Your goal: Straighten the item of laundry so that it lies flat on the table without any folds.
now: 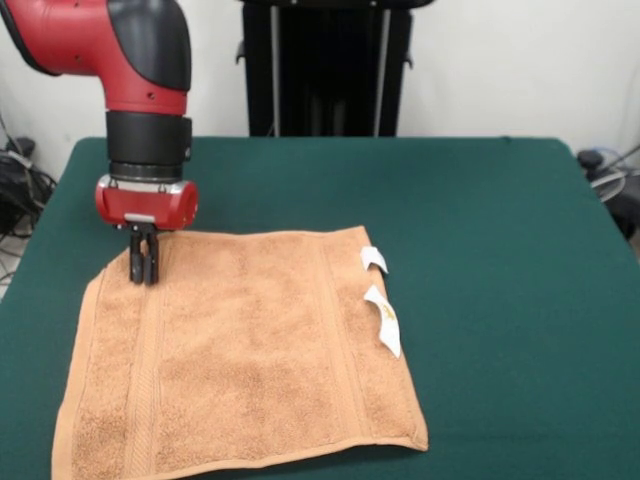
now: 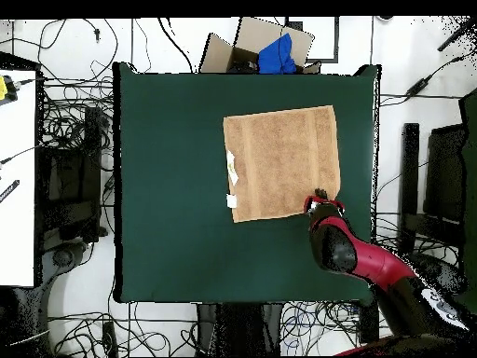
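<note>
The orange-tan towel (image 1: 250,350) lies spread out on the green table (image 1: 480,200), left of centre and stopping short of the near edge. Two white tags (image 1: 380,315) stick out from its right edge. Its far-left corner looks cut off at a slant. My gripper (image 1: 144,270) is tilted over that corner, fingers pressed together with the tips down in the cloth. In the overhead view the towel (image 2: 282,163) lies at the table's (image 2: 168,186) upper right, and the gripper (image 2: 321,199) is at the towel's lower right corner.
A black frame (image 1: 325,70) stands behind the table's far edge. A cardboard box with a blue object (image 2: 270,51) sits just beyond the table's top edge in the overhead view. Cables lie on the floor all around.
</note>
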`<action>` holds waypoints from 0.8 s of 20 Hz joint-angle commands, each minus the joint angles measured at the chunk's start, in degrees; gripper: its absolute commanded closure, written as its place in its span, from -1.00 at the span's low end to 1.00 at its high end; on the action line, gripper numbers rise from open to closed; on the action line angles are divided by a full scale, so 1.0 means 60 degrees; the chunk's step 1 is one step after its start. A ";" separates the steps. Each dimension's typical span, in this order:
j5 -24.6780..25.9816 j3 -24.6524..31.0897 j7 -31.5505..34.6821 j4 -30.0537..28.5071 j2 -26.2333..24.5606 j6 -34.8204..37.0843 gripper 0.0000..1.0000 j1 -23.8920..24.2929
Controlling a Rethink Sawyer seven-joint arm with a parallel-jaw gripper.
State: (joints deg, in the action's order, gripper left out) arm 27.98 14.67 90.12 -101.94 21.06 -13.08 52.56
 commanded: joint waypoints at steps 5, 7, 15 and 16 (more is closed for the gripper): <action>0.0444 0.0238 0.1122 0.0517 -0.0238 -0.0234 1.00 -0.0467; 0.0405 0.0275 0.1135 0.0360 -0.0013 -0.0105 1.00 -0.0462; 0.0327 0.0590 0.1269 -0.0923 0.1249 0.0534 1.00 -0.0181; 0.0318 0.0611 0.1274 -0.1006 0.1316 0.0574 1.00 -0.0158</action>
State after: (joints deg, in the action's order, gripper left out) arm 27.98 14.69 90.12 -104.11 24.41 -13.06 52.57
